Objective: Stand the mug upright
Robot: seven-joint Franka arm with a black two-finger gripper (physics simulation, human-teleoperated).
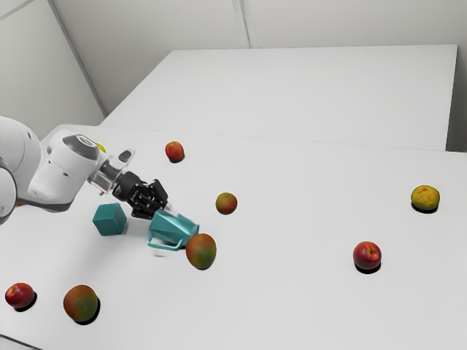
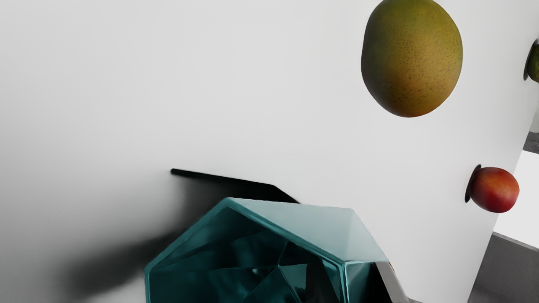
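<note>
Teal mug tipped over, in the gripper's hold

Teal mug [image 1: 174,229] lies tilted, mouth toward gripper [image 1: 167,209], base pointing away, handle low on the side facing the exterior camera. Not upright. Gripper closed on mug wall at the rim; one finger [image 2: 392,283] runs along the outside. Handle side is off the table [image 1: 292,306], shadow apart from it; can't tell if base touches. Large mango [image 1: 201,251] overlaps base end in exterior view, contact unclear. Teal cube [image 1: 109,219] near, toward exterior view's left. Small mango [image 1: 226,203] near, toward exterior view's right. Farther right: red fruit [image 1: 367,255], yellow citrus [image 1: 425,197]. Wrist view: mug's open mouth faces camera, dark shadow beside it.
</note>
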